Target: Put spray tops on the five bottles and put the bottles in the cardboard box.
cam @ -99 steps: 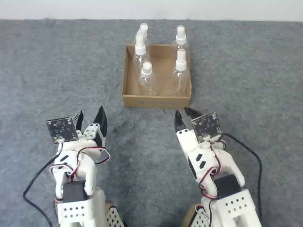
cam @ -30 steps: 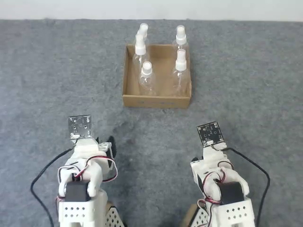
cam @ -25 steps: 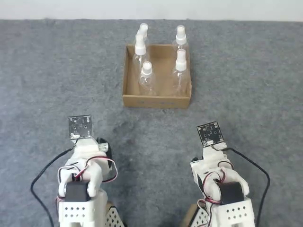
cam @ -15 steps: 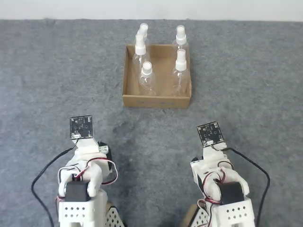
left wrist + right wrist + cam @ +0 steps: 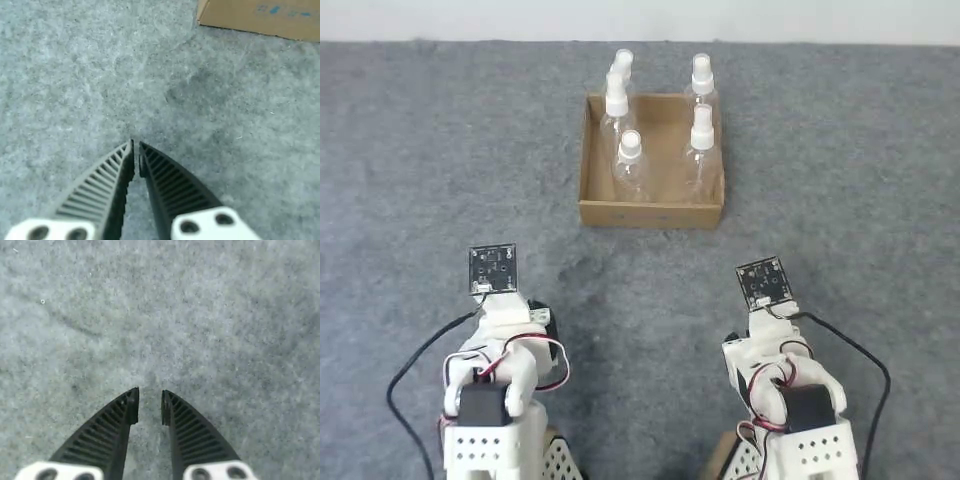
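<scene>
Apparently finished, or as near as can be judged. Counted five bottles (image 5: 630, 165) standing upright in the box (image 5: 650, 212), at the far middle of the table (image 5: 440, 150): three toward the left, two toward the right. Topped, every one, with a white spray top (image 5: 616, 95), going by the high view. Cannot confirm the feet of the two farthest, hidden behind nearer bottles and the far wall, so cannot swear to both being inside rather than just beyond the rim. Left to do, on this reading: little or nothing beyond a check of those two.

Clear plastic, slim, round-shouldered, seemingly empty, with pale caps on narrow necks. Packed close, the left three nearly touching. Shallow brown cardboard, open above, walls low against the bottles.

Folded low at the near edge, both arms, well apart from the box. On the left end effector (image 5: 136, 146): all but closed, a hairline slit between the tips, gripping nothing, over grey table with a corner of the box farther off. On the right end effector (image 5: 150, 395): slightly parted, a narrow gap, likewise holding nothing.
</scene>
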`<state>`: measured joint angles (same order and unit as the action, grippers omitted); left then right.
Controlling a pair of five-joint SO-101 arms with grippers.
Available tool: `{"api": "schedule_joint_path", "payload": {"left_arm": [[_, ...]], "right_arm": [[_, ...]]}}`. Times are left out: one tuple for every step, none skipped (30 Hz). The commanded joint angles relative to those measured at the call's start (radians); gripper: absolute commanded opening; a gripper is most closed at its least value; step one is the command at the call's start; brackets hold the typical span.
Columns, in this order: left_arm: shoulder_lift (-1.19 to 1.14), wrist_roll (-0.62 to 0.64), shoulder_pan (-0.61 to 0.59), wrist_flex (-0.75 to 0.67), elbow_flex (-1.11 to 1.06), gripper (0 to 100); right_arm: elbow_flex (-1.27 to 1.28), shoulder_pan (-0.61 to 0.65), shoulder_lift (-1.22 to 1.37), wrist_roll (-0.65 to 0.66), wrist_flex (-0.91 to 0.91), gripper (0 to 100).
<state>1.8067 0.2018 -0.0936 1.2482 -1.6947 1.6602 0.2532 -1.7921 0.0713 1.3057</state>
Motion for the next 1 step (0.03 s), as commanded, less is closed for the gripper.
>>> {"api": "schedule_joint_path", "payload": {"left_arm": [[0.012, 0.006, 0.003, 0.014, 0.010, 1]], "right_arm": [[0.023, -0.016, -0.024, -0.008, 0.005, 3.5]]}}
